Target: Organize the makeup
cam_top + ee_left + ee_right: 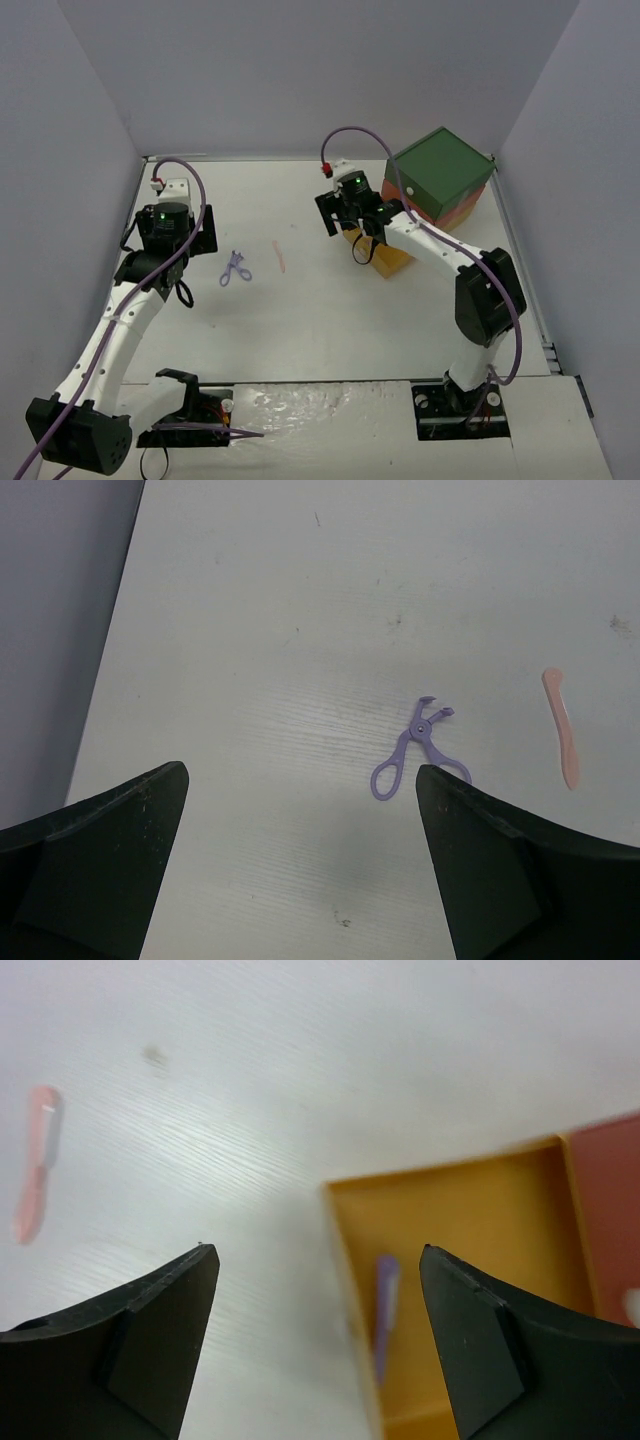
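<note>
Lilac stick [385, 1305] inside yellow drawer [470, 1210]; right end effector [315, 1250] spread above; left end effector [300, 768] spread near lilac tool [415, 748].

Lilac scissor tool [422, 730], pink stick [562, 725] lie apart; lilac stick [385, 1310] perhaps in drawer [470, 1210]

No text, label, brand, number or sign can be read in any of the three views.
</note>
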Controlling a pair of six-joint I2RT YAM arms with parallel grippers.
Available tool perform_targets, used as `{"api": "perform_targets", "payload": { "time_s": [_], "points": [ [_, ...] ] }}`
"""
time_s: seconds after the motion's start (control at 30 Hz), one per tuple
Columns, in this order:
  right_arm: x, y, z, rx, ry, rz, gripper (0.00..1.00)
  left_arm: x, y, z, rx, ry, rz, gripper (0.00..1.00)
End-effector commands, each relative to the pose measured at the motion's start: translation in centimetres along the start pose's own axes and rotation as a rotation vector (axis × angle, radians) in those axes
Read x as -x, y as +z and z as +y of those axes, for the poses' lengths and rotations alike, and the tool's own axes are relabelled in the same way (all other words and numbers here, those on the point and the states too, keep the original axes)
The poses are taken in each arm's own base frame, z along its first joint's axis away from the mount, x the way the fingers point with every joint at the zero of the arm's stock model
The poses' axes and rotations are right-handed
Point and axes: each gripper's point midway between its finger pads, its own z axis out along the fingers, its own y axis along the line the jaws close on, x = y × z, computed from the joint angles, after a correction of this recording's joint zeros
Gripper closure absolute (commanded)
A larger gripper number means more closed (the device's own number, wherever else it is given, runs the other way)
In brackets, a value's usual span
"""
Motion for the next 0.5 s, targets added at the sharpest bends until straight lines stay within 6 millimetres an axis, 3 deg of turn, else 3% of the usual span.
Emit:
{"api": "perform_targets", "payload": {
  "time_s": [0.0, 0.07, 0.2, 0.33, 0.47],
  "points": [
    [5.7, 0.9, 7.1, 0.086, 0.069, -0.152, 0.21, 2.1, -0.3, 0.2, -0.001, -0.027, -0.066, 0.03],
    [5.2, 2.5, 10.7, 0.116, 0.056, -0.134, 0.21, 2.2, -0.3, 0.3, 0.001, -0.028, -0.068, 0.03],
    [5.8, 4.4, 15.0, 0.155, 0.064, -0.148, 0.21, 2.2, -0.4, 0.3, 0.002, -0.031, -0.071, 0.03],
    [4.7, 6.6, 18.0, 0.171, 0.053, -0.136, 0.24, 2.2, -0.5, 0.3, 0.001, -0.033, -0.074, 0.03],
    [3.4, 8.6, 18.9, 0.144, 0.049, -0.125, 0.29, 2.2, -0.4, 0.3, 0.000, -0.033, -0.072, 0.03]
  ]
}}
